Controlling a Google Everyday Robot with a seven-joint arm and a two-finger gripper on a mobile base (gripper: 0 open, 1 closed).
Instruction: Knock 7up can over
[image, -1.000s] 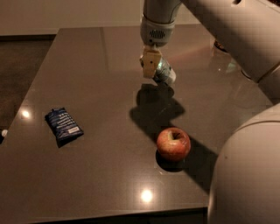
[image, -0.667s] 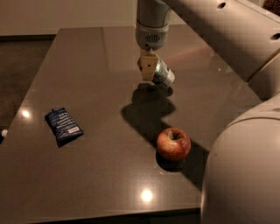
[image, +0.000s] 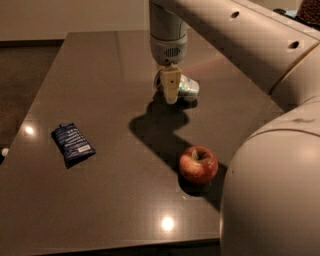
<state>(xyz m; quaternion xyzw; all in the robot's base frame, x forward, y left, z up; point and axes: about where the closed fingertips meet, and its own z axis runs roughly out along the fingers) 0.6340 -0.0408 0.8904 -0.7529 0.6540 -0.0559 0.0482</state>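
Note:
The 7up can (image: 188, 89) is a pale silvery-green can at the middle back of the dark table (image: 110, 200). It looks tipped on its side, its length pointing right. My gripper (image: 169, 86) hangs from the arm straight down over the can's middle, and its left end shows past the finger. It touches the can or is very close to it. I cannot tell whether the can is held.
A red apple (image: 198, 164) sits in front of the can, towards the right. A blue snack packet (image: 73, 144) lies at the left. My large pale arm segment (image: 272, 195) fills the lower right corner. The table's front edge is near the bottom.
The gripper has shifted slightly left and dropped lower at the can. The can stays beside it in about the same place. Apple and packet have not moved.

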